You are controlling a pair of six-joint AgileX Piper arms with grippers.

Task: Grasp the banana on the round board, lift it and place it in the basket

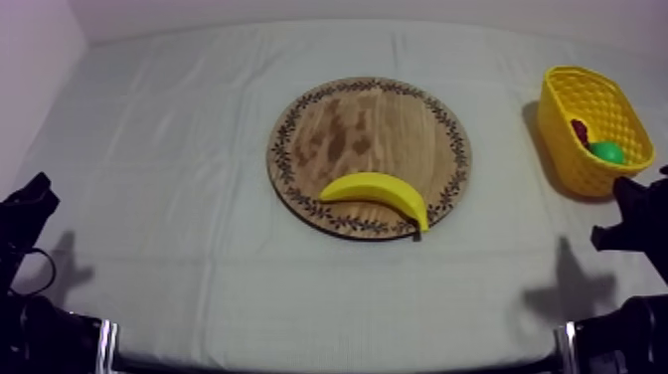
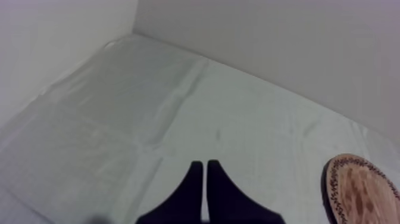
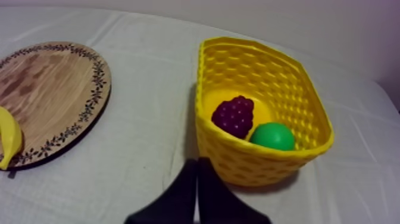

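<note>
A yellow banana (image 1: 381, 191) lies on the near right part of the round wooden board (image 1: 348, 124), its stem end reaching the patterned rim. The banana's tip (image 3: 9, 140) and the board (image 3: 50, 83) also show in the right wrist view, left of the yellow basket (image 3: 297, 107). The basket (image 1: 572, 94) stands at the table's right side. My left gripper (image 2: 205, 170) is shut on nothing over bare cloth, far left of the board (image 2: 363, 190). My right gripper (image 3: 197, 168) is shut, just in front of the basket's near wall.
In the basket lie a dark purple bunch of grapes (image 3: 235, 115) and a green round fruit (image 3: 272, 136). Both arms are held above the table's front corners, left (image 1: 25, 214) and right (image 1: 636, 214). Walls bound the table's far and left edges.
</note>
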